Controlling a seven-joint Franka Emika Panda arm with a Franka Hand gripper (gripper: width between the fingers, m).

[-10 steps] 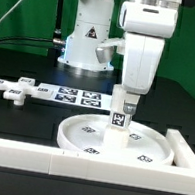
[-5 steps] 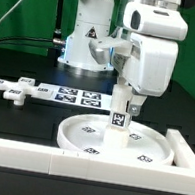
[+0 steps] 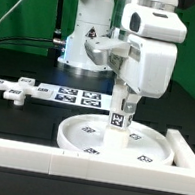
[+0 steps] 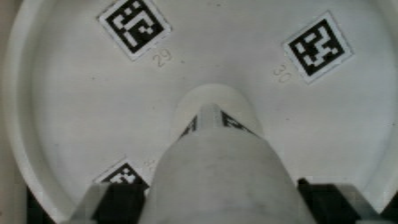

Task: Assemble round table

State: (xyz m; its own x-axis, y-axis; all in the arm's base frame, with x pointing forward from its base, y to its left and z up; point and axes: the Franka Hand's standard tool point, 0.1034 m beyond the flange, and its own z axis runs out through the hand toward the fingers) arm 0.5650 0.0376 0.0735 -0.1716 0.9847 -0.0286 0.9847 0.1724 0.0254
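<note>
The large rimmed round disc lies flat on the black table in the exterior view's lower middle, tags facing up. The short cylindrical post stands upright on the disc's centre with a tag on its side. My gripper is shut on the post from above. In the wrist view the post runs down from my gripper to the disc, with dark fingers on both sides. The cross-shaped piece lies at the exterior view's left.
The marker board lies behind the disc. The long white border wall runs along the front and up the exterior view's right side. The arm's base stands at the back.
The wrist has turned about the post while the post stays upright on the disc's centre. The disc and cross-shaped piece have not moved.
</note>
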